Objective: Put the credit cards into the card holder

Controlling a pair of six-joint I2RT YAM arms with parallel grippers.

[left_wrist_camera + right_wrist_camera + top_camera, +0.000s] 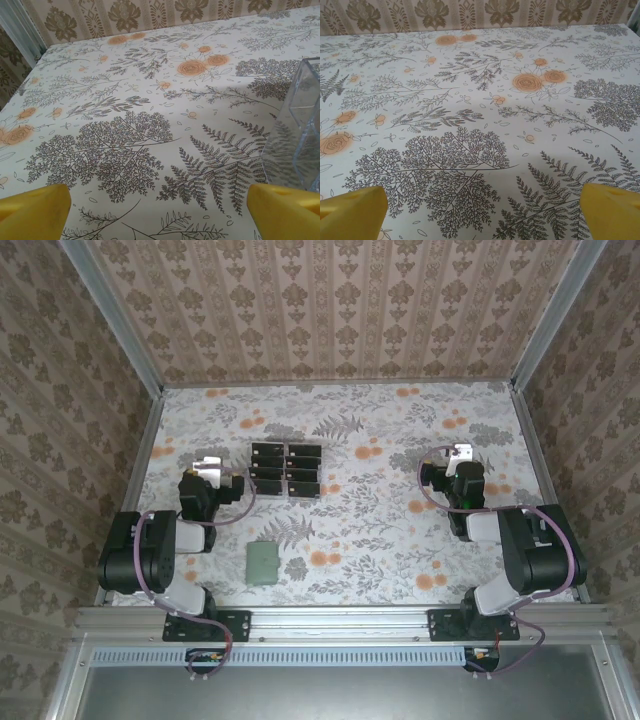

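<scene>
Left hand [208, 466] wide open, empty, just left of rack [295, 135] of cards [266, 452]; right hand [459, 454] likewise, well right. Holder [264, 563] flat on table [400, 540], near side. Nothing started; next: lift one card out.

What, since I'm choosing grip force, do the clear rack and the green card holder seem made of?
Rack: likely clear rigid plastic, glossy; the tablecloth pattern shows through its walls. Card holder: probably matte fabric or faux leather; flat grey-green, no shine, too small to confirm.

From above and behind, one camera overlooks the table [380, 540]; both wrist cameras skim it low, facing forward
</scene>
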